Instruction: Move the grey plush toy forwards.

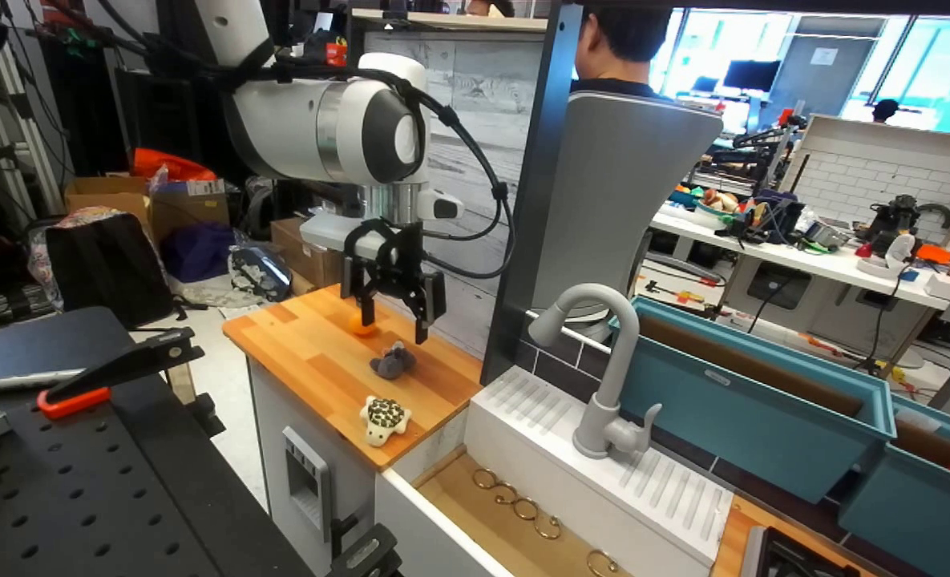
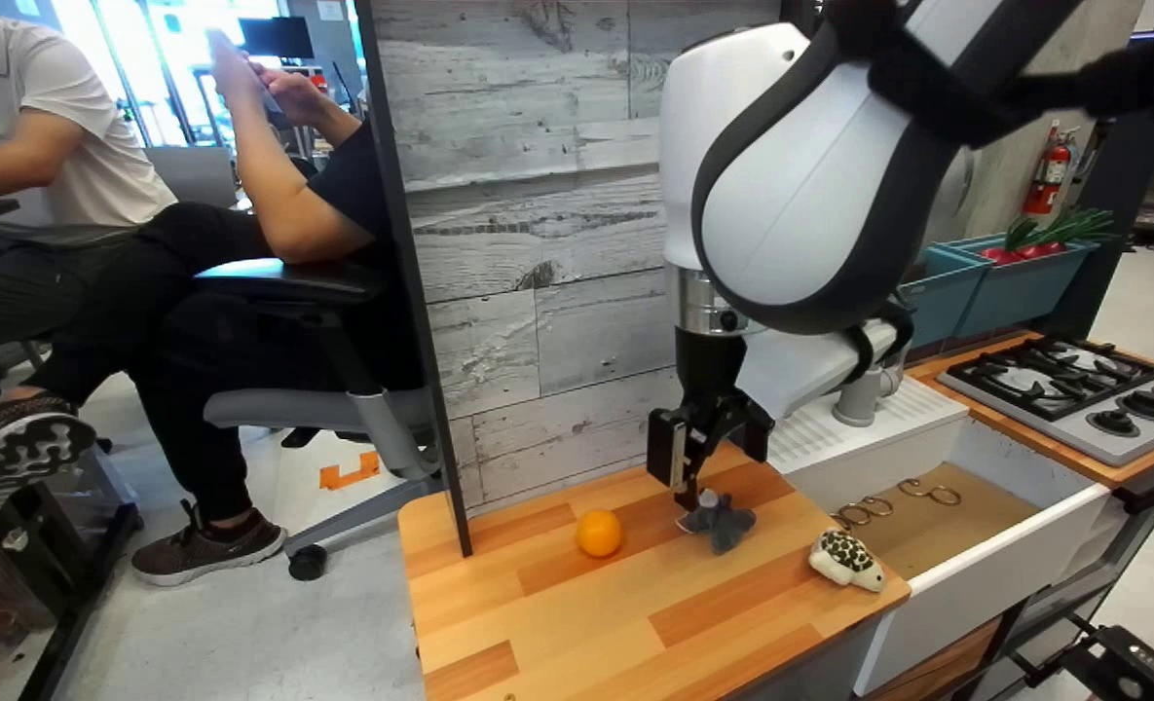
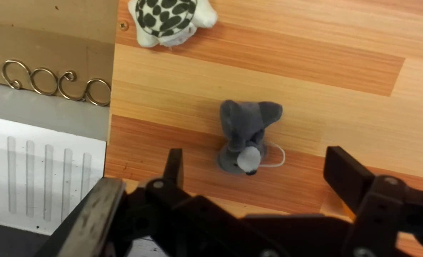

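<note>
Wrist view, gripper [image 3: 254,155] spread wide, empty, grey plush toy [image 3: 245,130] on wooden counter [image 3: 304,66], turtle toy [image 3: 166,18] nearby

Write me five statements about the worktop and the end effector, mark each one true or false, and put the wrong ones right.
1. In both exterior views, the grey toy lies between the orange ball and the turtle. True.
2. The end effector is open. True.
3. The grey toy is in the end effector's grip. False: it rests loose on the counter.
4. The orange ball sits on top of the turtle. False: they lie apart on the counter.
5. The wrist view cuts off part of the turtle. True.
</note>
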You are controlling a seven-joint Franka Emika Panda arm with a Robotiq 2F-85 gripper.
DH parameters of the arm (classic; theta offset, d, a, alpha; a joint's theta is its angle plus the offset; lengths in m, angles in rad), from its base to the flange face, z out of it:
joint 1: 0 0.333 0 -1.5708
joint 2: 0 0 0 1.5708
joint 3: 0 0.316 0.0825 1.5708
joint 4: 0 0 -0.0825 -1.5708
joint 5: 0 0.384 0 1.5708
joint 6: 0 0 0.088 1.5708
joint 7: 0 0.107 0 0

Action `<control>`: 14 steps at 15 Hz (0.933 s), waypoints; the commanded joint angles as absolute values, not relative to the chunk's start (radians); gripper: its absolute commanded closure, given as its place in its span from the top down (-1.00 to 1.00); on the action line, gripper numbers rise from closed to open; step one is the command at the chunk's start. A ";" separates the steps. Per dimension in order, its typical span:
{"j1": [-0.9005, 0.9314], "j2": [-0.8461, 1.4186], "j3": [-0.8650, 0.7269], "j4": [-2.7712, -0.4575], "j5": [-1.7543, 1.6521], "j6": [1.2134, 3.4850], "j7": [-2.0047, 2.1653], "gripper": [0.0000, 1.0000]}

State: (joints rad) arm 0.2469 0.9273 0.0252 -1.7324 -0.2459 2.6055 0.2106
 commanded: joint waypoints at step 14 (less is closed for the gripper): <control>0.276 1.127 0.020 -1.459 -0.169 2.442 0.177 -0.12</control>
